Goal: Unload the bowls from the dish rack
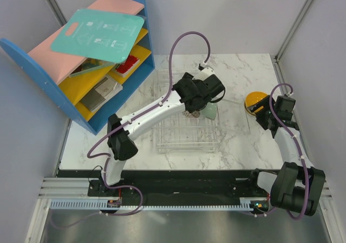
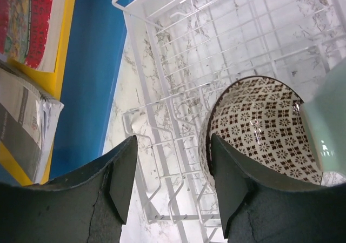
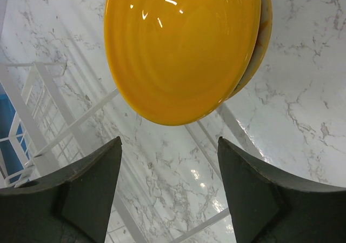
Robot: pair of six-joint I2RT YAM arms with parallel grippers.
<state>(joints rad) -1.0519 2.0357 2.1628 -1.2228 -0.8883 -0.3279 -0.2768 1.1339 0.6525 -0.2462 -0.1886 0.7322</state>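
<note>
The white wire dish rack (image 1: 184,129) sits mid-table. A mesh-patterned bowl (image 2: 259,129) and a pale mint bowl (image 2: 327,129) stand on edge in it, side by side. My left gripper (image 2: 173,183) hangs open over the rack, the mesh bowl's rim between its fingers; its right finger (image 2: 230,183) is right beside the rim. The orange bowl (image 3: 184,48) rests on the marble to the right, nested in a cream bowl whose edge (image 3: 266,38) peeks out. Open and empty, my right gripper (image 3: 170,173) is just short of the orange bowl (image 1: 255,100).
A blue-and-yellow shelf unit (image 1: 81,75) with books and a teal board (image 1: 100,35) stands at the back left, close to the rack's left side (image 2: 135,48). Enclosure walls and posts ring the marble table (image 1: 238,140).
</note>
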